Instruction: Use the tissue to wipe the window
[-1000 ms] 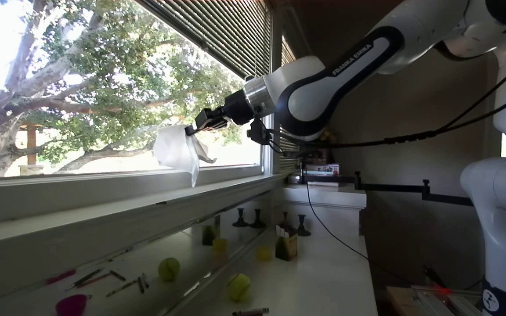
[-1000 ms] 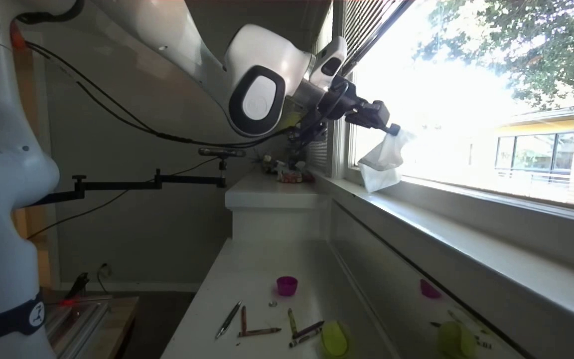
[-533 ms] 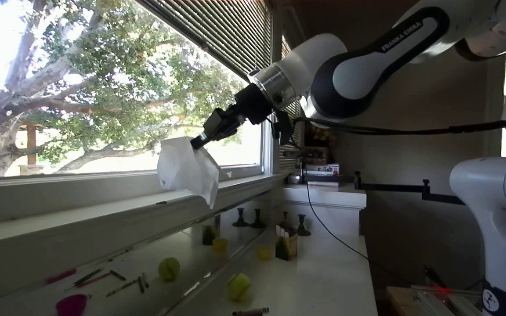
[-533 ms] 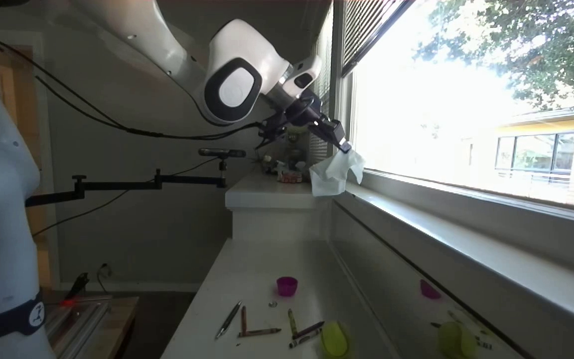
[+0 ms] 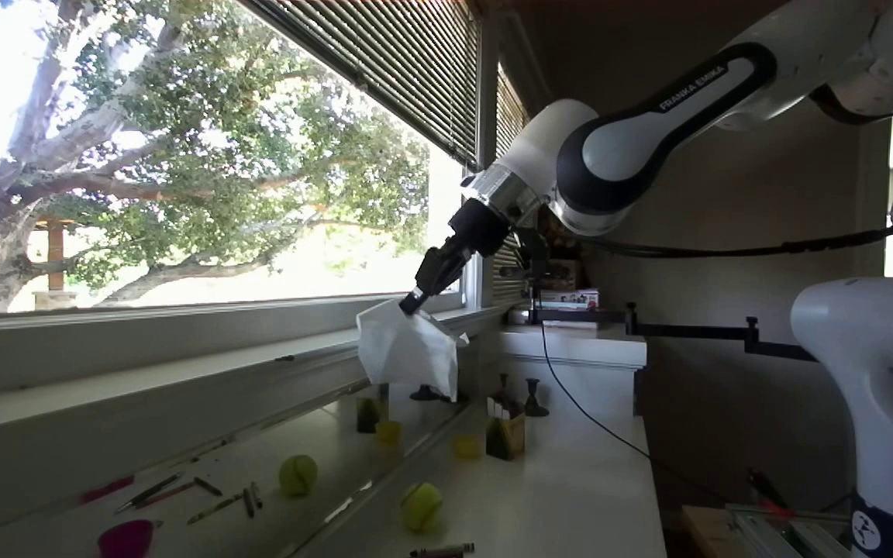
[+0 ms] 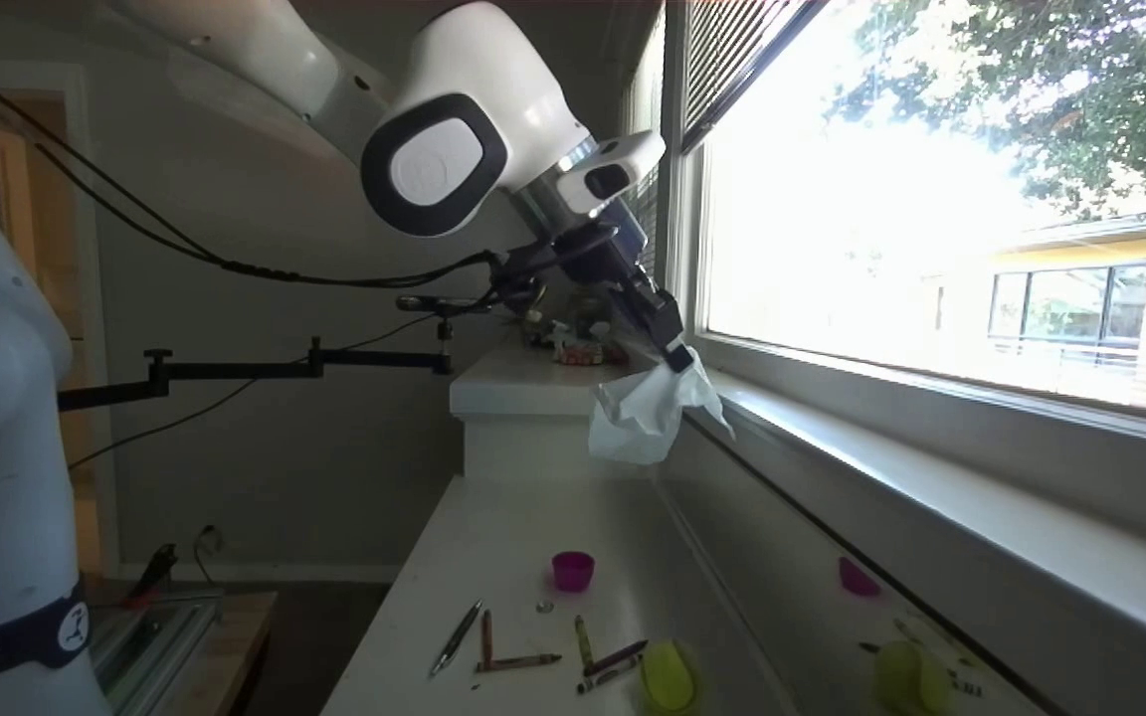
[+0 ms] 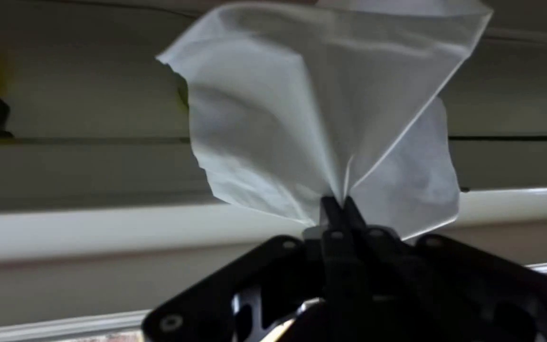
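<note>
Gripper (image 7: 343, 202) pinching 1 white tissue (image 7: 273, 118); tissue hangs below window (image 5: 245, 201), near sill (image 5: 144, 373). 1 purple cup (image 6: 573, 571), 1 pen (image 6: 456, 638) on surface (image 6: 523, 517) in an exterior view.

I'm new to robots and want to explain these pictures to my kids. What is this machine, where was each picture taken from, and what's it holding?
The machine is a robot arm by a window. Its black pincer is closed on a tissue, which hangs loosely and isn't touching the window.

Two pictures look on from outside; the third is the view from the arm's own wrist, looking past the pincer.

On the counter are, among other things, a purple cup, a pen, crayons and a ball. The shiny panel under the window mirrors some of them.
</note>
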{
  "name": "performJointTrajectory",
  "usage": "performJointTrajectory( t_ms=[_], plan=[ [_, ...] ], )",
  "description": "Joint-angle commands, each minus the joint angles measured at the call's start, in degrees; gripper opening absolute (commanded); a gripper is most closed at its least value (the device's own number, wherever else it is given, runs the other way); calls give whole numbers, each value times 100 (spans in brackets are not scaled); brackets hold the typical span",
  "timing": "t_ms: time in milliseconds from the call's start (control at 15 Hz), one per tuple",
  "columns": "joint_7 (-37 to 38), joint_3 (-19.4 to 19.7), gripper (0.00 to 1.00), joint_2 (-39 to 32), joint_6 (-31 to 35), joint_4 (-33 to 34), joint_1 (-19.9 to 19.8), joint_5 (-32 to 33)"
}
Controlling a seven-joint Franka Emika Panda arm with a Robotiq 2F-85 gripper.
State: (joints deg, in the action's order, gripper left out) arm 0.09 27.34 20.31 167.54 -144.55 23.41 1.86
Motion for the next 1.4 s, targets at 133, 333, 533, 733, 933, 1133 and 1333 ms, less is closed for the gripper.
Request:
performJointTrajectory(
  t_ms=[133,333,533,733,933,1133,1333],
  plan=[
    [-417,-368,0,-69,-291,-347,-866,-573],
    [-434,-681,0,-196,-285,-518,-1471,-734],
    [-353,-920,0,-341,-264,-684,-1929,-765],
    [-430,-914,0,-513,-267,-764,-2061,-1083],
    [-561,-333,0,-758,-138,-761,-1595,-1484],
    [-693,-60,0,-1050,-144,-733,-1422,-1806],
    [-948,187,0,-1394,-114,-709,-1225,-2192]
  ],
)
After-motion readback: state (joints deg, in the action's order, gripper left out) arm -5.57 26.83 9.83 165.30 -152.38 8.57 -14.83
